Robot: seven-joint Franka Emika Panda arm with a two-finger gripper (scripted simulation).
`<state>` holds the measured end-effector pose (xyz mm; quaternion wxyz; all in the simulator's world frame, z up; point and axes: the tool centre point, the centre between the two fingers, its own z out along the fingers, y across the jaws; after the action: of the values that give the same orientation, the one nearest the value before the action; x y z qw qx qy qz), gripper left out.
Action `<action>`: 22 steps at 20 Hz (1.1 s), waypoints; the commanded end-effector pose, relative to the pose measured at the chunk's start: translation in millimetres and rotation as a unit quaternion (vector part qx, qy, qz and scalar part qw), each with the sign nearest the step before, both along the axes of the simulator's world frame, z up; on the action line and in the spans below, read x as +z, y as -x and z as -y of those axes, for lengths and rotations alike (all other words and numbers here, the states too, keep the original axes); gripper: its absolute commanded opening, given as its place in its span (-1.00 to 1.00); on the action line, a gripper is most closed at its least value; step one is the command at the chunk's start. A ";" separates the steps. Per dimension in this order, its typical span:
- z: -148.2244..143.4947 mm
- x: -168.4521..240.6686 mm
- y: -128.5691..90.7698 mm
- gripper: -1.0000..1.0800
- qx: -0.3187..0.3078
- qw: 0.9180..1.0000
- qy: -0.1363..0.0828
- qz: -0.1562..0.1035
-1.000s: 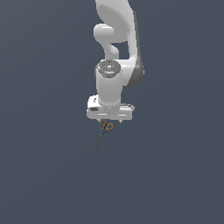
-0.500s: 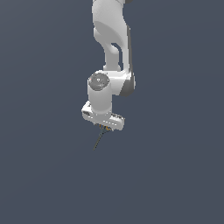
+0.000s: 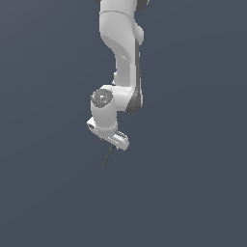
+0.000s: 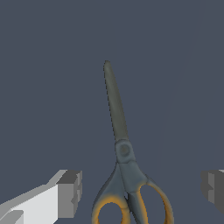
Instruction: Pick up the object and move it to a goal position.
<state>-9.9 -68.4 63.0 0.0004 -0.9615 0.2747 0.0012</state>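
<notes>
Scissors (image 4: 124, 166): dark closed blades, orange ring handles

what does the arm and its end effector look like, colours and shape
The arm is glossy white with rounded, bulky links, dark grey at the joint seams and a grey disc cap on one joint. The end effector is a white block; in the wrist view its fingers are white with blocky grey pads. No cables or markings show.
</notes>
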 end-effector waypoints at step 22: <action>4.0 -55.0 0.7 0.92 -0.018 1.000 0.001 0.001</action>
<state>-11.5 -72.5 9.9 -0.0001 -0.9564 0.2919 0.0008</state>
